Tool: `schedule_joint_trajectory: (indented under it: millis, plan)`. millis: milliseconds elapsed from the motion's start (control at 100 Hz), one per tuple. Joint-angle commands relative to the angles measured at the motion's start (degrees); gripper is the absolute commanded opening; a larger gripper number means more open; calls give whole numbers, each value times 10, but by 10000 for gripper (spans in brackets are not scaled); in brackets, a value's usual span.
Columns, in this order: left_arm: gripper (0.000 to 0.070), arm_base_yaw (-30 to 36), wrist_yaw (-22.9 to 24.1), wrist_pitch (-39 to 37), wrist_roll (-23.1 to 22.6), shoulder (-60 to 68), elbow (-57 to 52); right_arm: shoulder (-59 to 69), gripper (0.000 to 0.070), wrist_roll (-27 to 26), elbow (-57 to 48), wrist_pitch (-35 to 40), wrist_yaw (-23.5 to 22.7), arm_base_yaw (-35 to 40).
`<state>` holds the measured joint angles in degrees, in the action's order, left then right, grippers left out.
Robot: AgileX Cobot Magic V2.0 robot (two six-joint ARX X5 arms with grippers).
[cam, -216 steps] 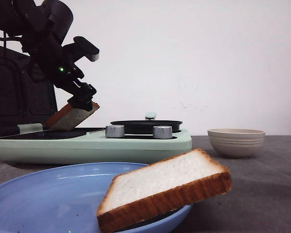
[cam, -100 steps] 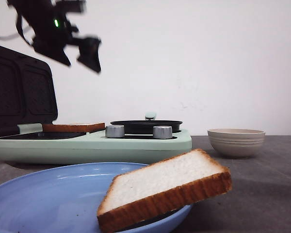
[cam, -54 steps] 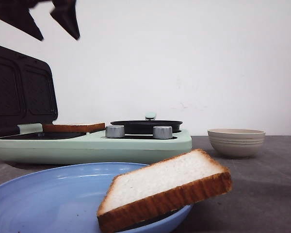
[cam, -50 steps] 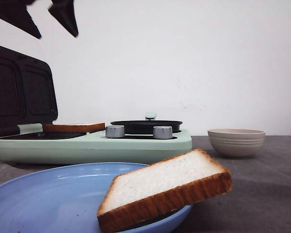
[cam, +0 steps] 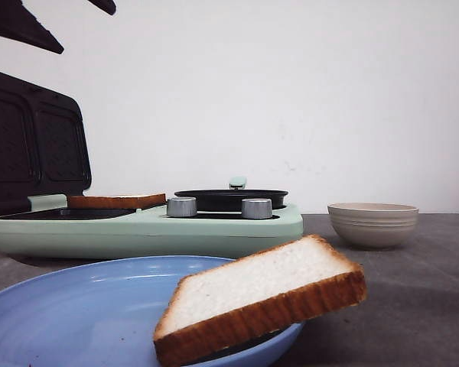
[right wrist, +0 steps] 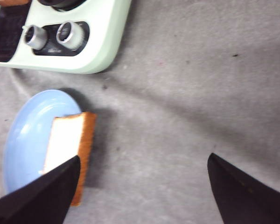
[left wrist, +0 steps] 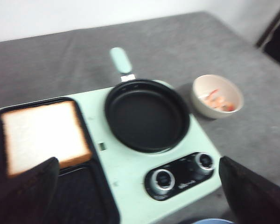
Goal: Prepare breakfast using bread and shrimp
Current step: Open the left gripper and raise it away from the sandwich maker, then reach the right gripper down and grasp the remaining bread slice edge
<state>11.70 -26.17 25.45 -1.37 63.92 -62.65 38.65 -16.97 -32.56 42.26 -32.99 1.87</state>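
One bread slice (cam: 116, 201) lies flat on the left grill plate of the mint-green breakfast maker (cam: 214, 227); it also shows in the left wrist view (left wrist: 42, 135). The second slice (cam: 260, 294) leans on the rim of the blue plate (cam: 76, 306), and it also shows in the right wrist view (right wrist: 67, 149). Orange-red shrimp (left wrist: 217, 99) lie in the beige bowl (cam: 372, 223). My left gripper (cam: 84, 30) is open and empty, high above the maker (left wrist: 136, 163). My right gripper (right wrist: 144, 156) is open and empty above the grey table, beside the plate.
The maker's black lid (cam: 34, 141) stands open at the left. A black round pan (cam: 229, 197) with a mint handle sits on the maker's right half, with two silver knobs (cam: 218, 207) in front. The bowl stands right of the maker.
My left gripper let the bread slice go onto the grill plate, then rose up and left, nearly out of the front view. A corner of the right arm now shows at the right edge.
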Motion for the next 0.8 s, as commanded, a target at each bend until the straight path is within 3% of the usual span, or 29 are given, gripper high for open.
schedule_joint_trajectory:
  millis: [0, 240, 500, 790]
  plan:
    - [660, -4, -34, -46, 30, -32, 28, 2, 548, -8, -9, -2, -10, 6]
    - [660, -22, -38, -71, 47, -142, 143, 2, 548, -36, 10, -18, -16, 34]
    - [660, -38, -38, -41, 49, -200, 205, 29, 548, -140, 62, -103, -33, 105]
    - [659, -43, -31, -38, 61, -270, 280, 140, 548, -191, 65, -217, -23, 195]
